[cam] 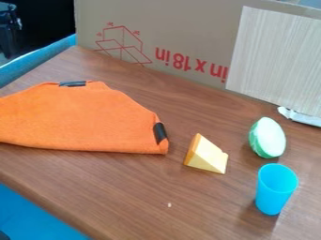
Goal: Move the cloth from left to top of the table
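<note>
Orange cloth [78,117], black patches [161,133] on 2 edges, lies apart from cardboard [182,28].

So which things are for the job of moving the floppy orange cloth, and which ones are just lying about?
For the job:
- floppy orange cloth with black strips
- brown wood-grain table

Just about:
- pale yellow wedge with an orange side
- rounded green-and-white piece
- blue see-through cup
- brown cardboard with red print
</note>
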